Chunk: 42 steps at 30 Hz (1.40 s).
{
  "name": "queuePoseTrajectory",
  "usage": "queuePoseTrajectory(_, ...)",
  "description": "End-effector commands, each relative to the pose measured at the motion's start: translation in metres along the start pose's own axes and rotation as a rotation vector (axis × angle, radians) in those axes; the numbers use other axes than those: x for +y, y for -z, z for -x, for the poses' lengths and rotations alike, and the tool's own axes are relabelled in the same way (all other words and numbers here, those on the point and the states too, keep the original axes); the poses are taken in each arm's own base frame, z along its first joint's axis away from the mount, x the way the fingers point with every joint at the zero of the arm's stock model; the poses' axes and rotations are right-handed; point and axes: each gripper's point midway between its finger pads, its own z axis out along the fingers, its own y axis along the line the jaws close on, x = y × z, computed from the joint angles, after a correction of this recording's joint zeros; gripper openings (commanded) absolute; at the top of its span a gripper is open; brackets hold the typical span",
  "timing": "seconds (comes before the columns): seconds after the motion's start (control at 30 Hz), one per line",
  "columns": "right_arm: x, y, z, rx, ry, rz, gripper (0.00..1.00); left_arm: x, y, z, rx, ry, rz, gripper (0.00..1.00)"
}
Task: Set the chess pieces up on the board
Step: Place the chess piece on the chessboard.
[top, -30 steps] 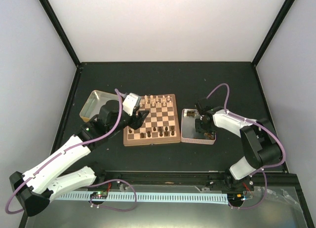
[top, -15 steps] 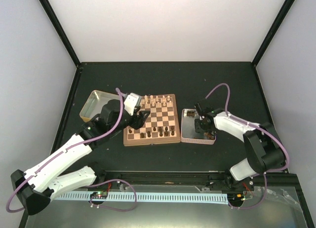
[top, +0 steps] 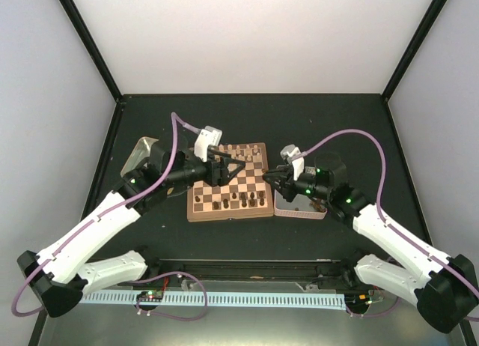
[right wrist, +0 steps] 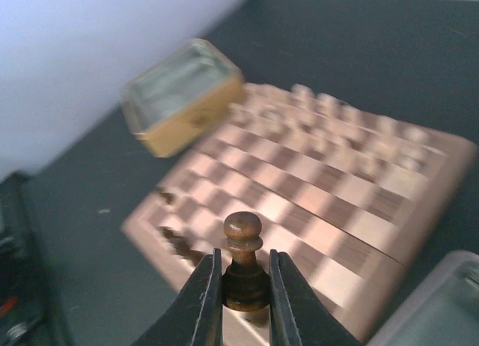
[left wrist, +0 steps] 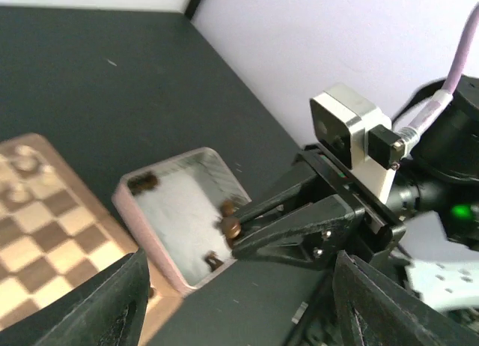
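The board [top: 251, 185] lies flat at the table's centre, with light tan and dark brown squares inside a reddish-brown rim. Dark chess pieces [top: 227, 204] are stood upright along its 6 o'clock rows. One pawn [right wrist: 242, 265], dark and sideways, is clamped in the right gripper [right wrist: 243, 258] over the board's 3 o'clock edge. Further dark pieces are seen in the tin [left wrist: 176, 207] at 3 o'clock.

Rear overhead view, two close wrist views, the board [top: 228, 216] common throughout
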Motion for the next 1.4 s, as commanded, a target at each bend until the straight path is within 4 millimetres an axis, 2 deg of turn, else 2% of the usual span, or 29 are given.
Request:
queuePoseTrajectory(0.0,0.065,0.013,0.021,-0.104,0.206,0.303,0.09,-0.04,-0.002,-0.006,0.11,0.072,-0.222,0.69)
queuePoseTrajectory(0.23,0.082,0.016,0.024,-0.114,0.268,0.368,0.08,-0.052,-0.011,-0.023,0.217,0.11,-0.321,0.58)
queuePoseTrajectory(0.43,0.087,0.014,0.025,-0.101,0.277,0.393,0.08,-0.044,-0.022,-0.037,0.284,0.127,-0.311,0.44)
queuePoseTrajectory(0.57,0.089,0.013,0.023,-0.088,0.28,0.408,0.08,-0.043,-0.027,-0.041,0.308,0.132,-0.316,0.38)
queuePoseTrajectory(0.87,0.085,0.008,0.026,-0.089,0.27,0.38,0.08,-0.044,-0.031,-0.051,0.372,0.128,-0.338,0.09)
queuePoseTrajectory(0.93,0.082,0.007,0.027,-0.089,0.26,0.363,0.1,-0.043,-0.031,-0.051,0.374,0.122,-0.334,0.04)
queuePoseTrajectory(1.0,0.077,0.006,0.027,-0.086,0.244,0.332,0.2,-0.041,-0.031,-0.051,0.365,0.111,-0.317,0.02)
queuePoseTrajectory(1.03,0.073,0.005,0.028,-0.084,0.23,0.304,0.3,-0.036,-0.031,-0.049,0.352,0.104,-0.287,0.02)
queuePoseTrajectory(1.1,0.063,0.003,0.025,-0.07,0.206,0.25,0.43,-0.024,-0.032,-0.047,0.328,0.087,-0.21,0.02)
queuePoseTrajectory(1.17,0.053,0.001,0.019,-0.055,0.177,0.196,0.54,-0.003,-0.031,-0.045,0.293,0.07,-0.082,0.01)
queuePoseTrajectory(1.27,0.037,0.001,0.012,-0.052,0.136,0.11,0.64,0.046,-0.024,-0.044,0.244,0.052,0.195,0.02)
queuePoseTrajectory(1.37,0.022,0.002,0.006,-0.06,0.086,0.032,0.67,0.096,-0.009,-0.051,0.218,0.04,0.472,0.02)
